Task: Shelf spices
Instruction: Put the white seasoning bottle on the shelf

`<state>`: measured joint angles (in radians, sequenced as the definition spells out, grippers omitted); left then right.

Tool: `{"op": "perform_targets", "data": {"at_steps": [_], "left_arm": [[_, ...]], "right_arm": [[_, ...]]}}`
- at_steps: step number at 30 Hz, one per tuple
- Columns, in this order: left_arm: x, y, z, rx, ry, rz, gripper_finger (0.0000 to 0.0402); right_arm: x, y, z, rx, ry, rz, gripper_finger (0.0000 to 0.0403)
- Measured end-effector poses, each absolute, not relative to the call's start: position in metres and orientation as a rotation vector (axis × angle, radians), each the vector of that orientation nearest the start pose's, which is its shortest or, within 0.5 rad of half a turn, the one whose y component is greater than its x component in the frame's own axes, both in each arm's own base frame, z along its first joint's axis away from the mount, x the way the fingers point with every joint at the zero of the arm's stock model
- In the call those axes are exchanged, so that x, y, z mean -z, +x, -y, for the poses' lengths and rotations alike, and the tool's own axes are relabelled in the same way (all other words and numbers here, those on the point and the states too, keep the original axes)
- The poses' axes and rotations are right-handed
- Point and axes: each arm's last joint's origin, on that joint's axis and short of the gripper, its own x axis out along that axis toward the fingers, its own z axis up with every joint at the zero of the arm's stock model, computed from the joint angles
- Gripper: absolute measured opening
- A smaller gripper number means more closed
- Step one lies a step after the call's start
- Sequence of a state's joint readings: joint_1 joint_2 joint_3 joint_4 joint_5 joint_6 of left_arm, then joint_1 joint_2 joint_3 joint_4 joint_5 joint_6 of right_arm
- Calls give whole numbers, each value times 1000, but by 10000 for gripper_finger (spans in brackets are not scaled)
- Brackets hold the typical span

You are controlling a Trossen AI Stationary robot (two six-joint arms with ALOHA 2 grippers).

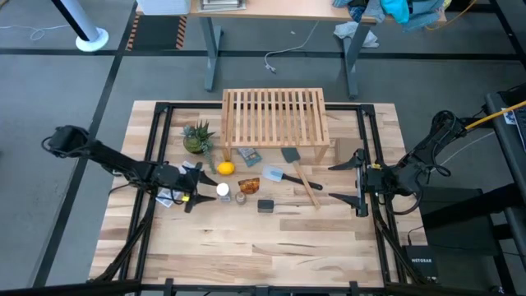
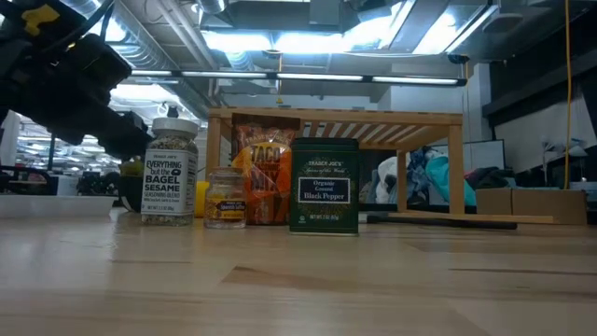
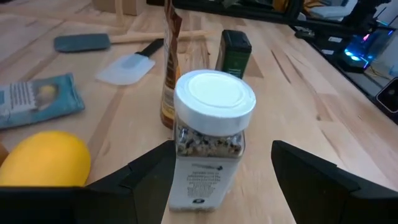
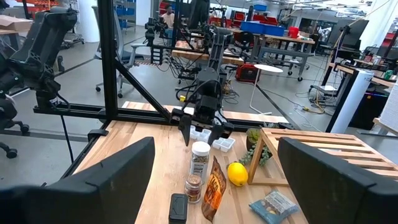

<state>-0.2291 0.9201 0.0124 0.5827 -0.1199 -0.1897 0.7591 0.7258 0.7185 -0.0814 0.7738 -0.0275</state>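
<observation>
The white-capped jar (image 3: 211,143) stands upright on its base on the table, between the open fingers of my left gripper (image 3: 222,149), which touch nothing; in the high view the gripper (image 1: 197,192) sits just left of the jar (image 1: 223,191). To the jar's right stand the tiny glass jar (image 1: 242,197), the orange pouch (image 1: 249,184) and the black square tin (image 1: 265,205). The slatted wooden shelf (image 1: 275,115) stands on its legs toward the far edge. My right gripper (image 1: 339,182) waits wide open near the table's right side.
A yellow lemon (image 1: 225,168), a small potted plant (image 1: 197,136) and a blue packet (image 1: 249,155) lie between the spices and the shelf. Two spatulas (image 1: 274,174) (image 1: 292,156), one with a wooden handle (image 1: 306,185) and one with a black handle, lie right of them. Bare tabletop (image 1: 271,247) runs along the near side.
</observation>
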Motion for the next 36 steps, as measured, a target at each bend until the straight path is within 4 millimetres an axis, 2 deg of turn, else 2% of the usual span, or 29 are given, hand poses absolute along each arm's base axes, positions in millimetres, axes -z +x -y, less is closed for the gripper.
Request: {"op": "perform_targets", "data": {"at_steps": [8,14,22,30,33,36], "left_arm": [[-126,160,34,78,-109,-346,258],[-129,184,39,93,-5,-387,258],[-122,213,46,113,107,-461,258],[-119,225,49,125,159,-483,257],[-119,225,49,125,160,-481,242],[-119,225,49,124,150,-481,210]], "right_arm": [[-329,127,-93,14,-93,-68,347],[-327,127,-93,13,-107,-83,347],[-321,132,-98,6,-136,-113,347],[-314,140,-105,-1,-171,-151,347],[-313,141,-106,-4,-172,-152,347],[-313,141,-106,-4,-173,-154,347]]}}
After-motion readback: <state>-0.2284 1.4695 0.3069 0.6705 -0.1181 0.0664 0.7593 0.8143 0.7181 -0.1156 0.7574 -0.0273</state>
